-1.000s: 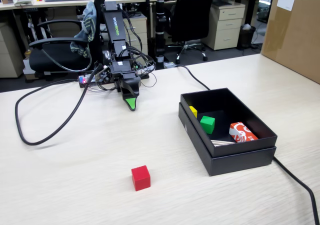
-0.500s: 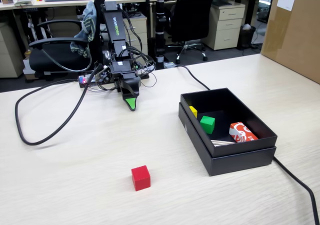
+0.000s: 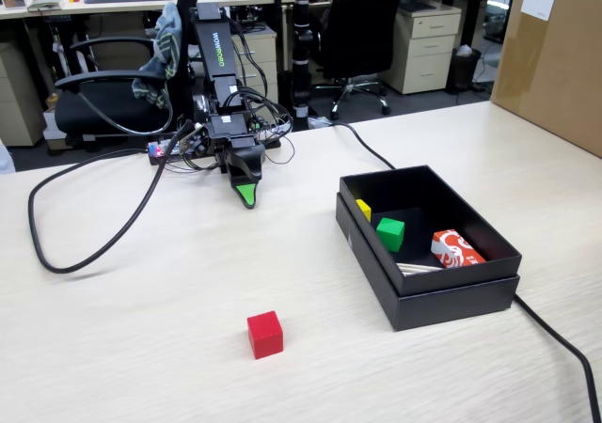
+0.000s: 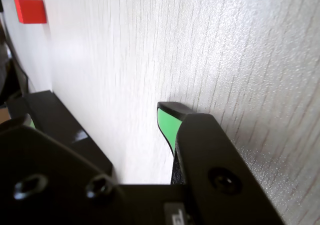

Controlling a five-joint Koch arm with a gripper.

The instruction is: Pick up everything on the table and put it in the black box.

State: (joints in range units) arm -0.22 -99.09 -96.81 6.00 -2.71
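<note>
That red cube (image 3: 265, 334) sits alone mid-bench, left of the black box (image 3: 451, 296); looks light and rigid, so I'd pinch opposite flat faces, and the fingers (image 3: 246, 195) are wide apart.

In the wrist view both green-faced tips of the gripper (image 4: 167, 120) show — the other is at the left edge, with a wide gap between them. The black box (image 4: 55, 120) is cut off behind the gripper's body — its contents stay hidden there.
</note>
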